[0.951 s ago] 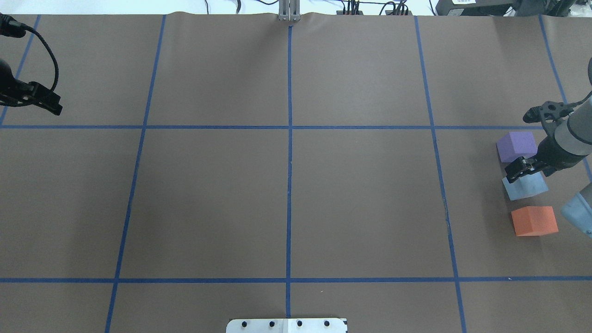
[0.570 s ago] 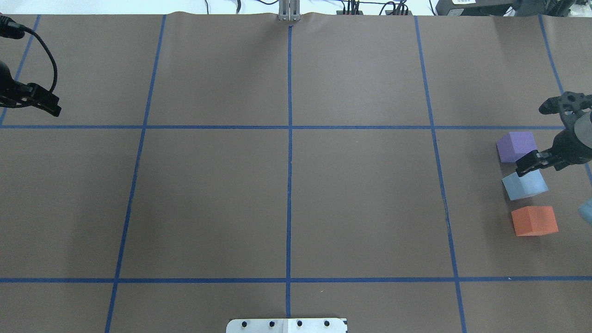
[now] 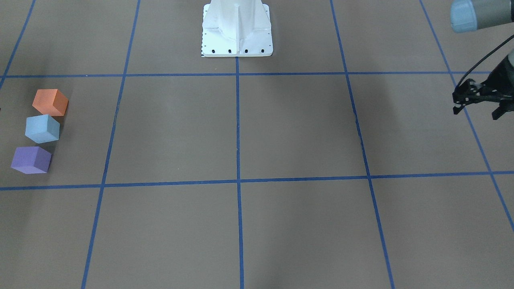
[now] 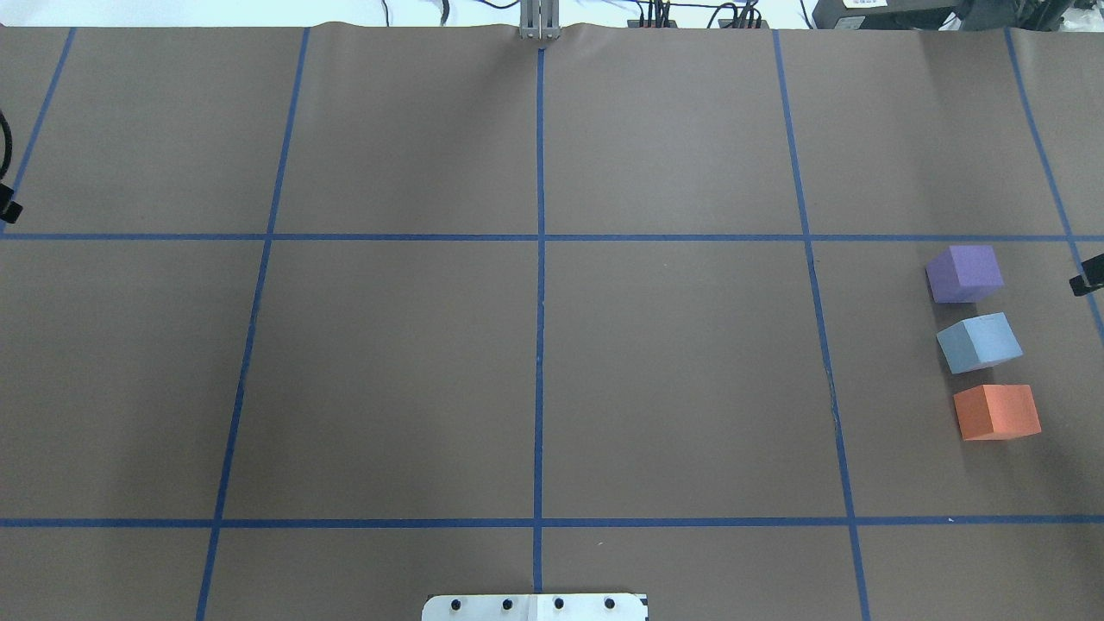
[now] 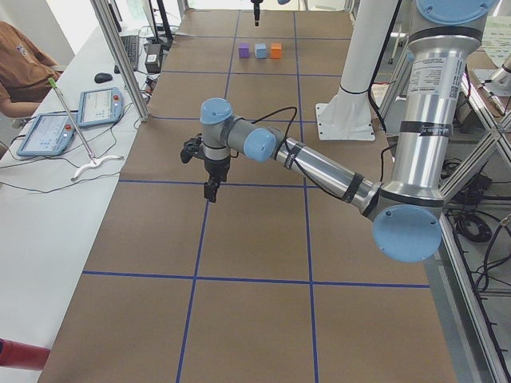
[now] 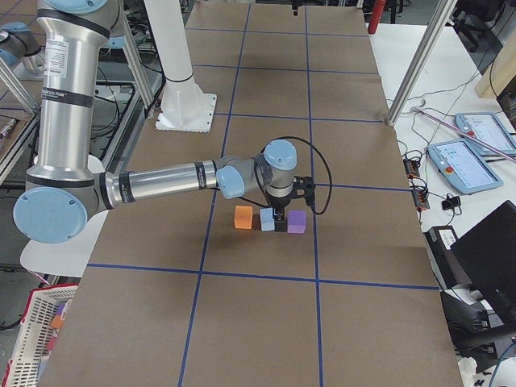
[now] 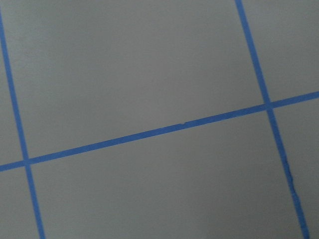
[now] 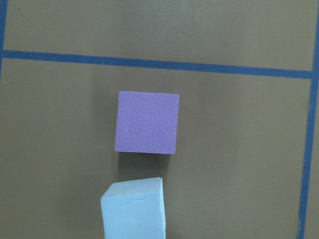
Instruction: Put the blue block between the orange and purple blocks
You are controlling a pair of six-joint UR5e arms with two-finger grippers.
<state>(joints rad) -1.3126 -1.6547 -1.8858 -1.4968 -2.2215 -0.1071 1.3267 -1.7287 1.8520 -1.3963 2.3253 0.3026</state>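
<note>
From overhead we see the blue block (image 4: pixel 979 342) sitting on the table (image 4: pixel 673 362) between the purple block (image 4: pixel 964 272) and the orange block (image 4: pixel 996 412). The three form a short row on the robot's right, with a small gap on each side of the blue one, which is turned a little against its neighbours.

That view gives us almost nothing of the arms, only a black sliver at each edge. The right-end camera fills that in: the right gripper (image 6: pixel 280 219) hangs over the row, about above the gap between blue and purple. Its jaws are spread wide. Its wrist camera looks straight down on the purple block and the top of the blue one. The orange one is out of its frame, and no fingers show there.

Across the table, the front camera catches the left gripper (image 3: pixel 476 114), jaws spread and holding nothing, well away from the blocks. Its wrist camera shows only brown table and blue tape lines (image 7: pixel 149 133).
</note>
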